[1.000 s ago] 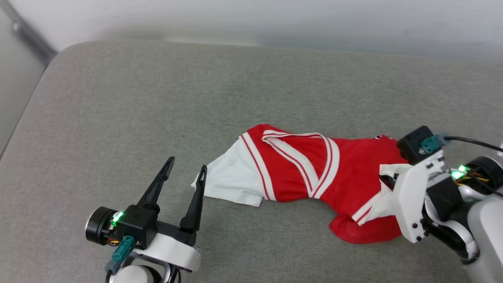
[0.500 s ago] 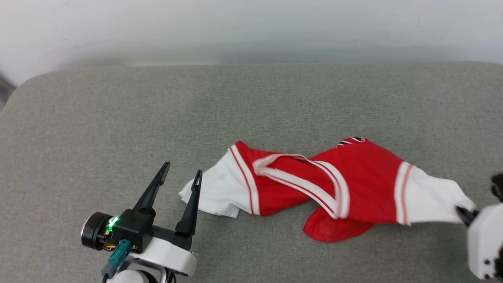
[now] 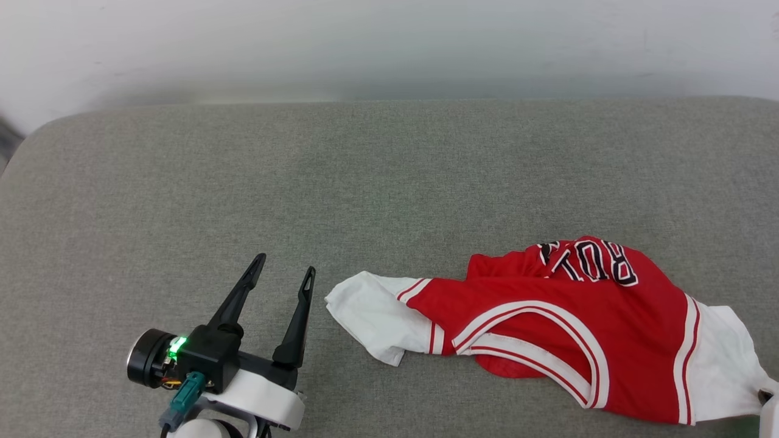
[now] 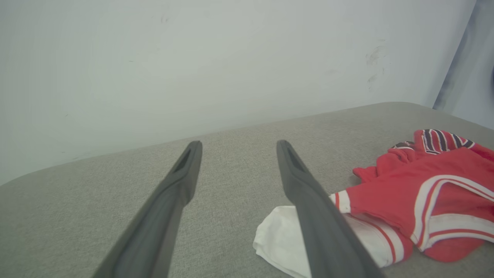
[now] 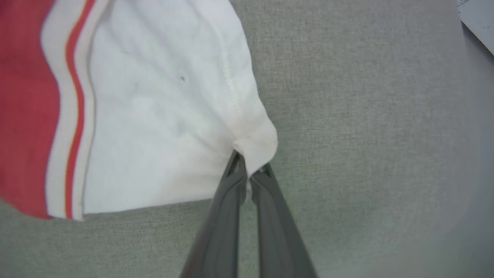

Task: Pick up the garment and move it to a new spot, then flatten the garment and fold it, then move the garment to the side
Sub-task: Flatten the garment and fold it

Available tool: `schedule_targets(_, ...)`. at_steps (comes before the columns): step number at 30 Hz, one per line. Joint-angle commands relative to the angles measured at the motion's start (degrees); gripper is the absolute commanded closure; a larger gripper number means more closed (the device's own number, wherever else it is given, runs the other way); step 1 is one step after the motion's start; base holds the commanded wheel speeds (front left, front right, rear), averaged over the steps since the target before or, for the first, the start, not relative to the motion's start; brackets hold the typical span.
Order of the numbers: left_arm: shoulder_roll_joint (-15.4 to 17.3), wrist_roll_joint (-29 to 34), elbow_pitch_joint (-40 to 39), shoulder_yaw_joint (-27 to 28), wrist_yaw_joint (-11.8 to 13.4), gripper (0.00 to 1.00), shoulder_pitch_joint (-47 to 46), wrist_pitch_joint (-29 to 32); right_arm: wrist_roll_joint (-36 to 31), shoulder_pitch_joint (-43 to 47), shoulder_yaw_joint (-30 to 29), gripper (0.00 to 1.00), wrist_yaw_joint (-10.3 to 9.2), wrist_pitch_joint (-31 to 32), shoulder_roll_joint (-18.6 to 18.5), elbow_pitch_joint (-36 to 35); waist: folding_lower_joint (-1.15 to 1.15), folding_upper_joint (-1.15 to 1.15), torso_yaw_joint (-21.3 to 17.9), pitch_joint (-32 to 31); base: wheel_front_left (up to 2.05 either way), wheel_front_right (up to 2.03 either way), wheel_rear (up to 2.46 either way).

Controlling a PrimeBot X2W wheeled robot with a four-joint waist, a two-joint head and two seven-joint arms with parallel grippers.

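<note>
My R gripper [image 5: 249,172] clamps the white sleeve [image 5: 162,116] of the crumpled red-and-white jersey garment [image 3: 548,316], L gripper [image 3: 285,272] spread wide, empty, near it.

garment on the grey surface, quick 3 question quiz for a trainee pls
1. True or false: the left tool is open and holds nothing.
2. Which part of the garment does the right tool pinch? A) red body B) white sleeve C) striped neckline
3. In a few words: what does the garment lie on?

Key: 1 true. 2 B. 3 a grey padded surface.
</note>
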Motion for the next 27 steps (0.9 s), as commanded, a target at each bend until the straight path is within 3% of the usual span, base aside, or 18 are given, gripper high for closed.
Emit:
schedule_targets(1, 0.00, -0.15, 0.08, 0.04, -0.06, 0.00, -0.20, -0.15, -0.96, -1.54, 0.53, 0.00, -0.04, -1.61, -0.18, 1.98, 0.00, 0.00, 0.10, -0.01, 0.00, 0.00, 0.00)
schedule_targets(7, -0.35, -0.34, 0.34, 0.52, -0.06, 0.00, 0.36, -0.15, -1.81, -4.86, 0.27, 0.00, -0.04, -8.77, 0.59, 4.18, 0.00, 0.00, -0.05, -0.67, 0.00, 0.00, 0.00)
schedule_targets(18, -1.13, -1.51, -0.61, 2.09, -0.06, 0.00, 1.91, -0.15, 0.42, -5.27, 1.37, 0.00, -0.04, -24.50, 2.91, -6.36, 0.00, 0.00, -1.14, -2.69, 0.00, 0.00, 0.00)
schedule_targets(27, -1.39, -3.14, -1.01, 1.94, -0.06, 0.00, 2.88, -0.15, -1.20, -1.26, 1.16, 0.00, -0.04, -32.55, 10.63, -13.77, 0.00, 0.00, -1.87, -2.54, 0.00, 0.00, 0.00)
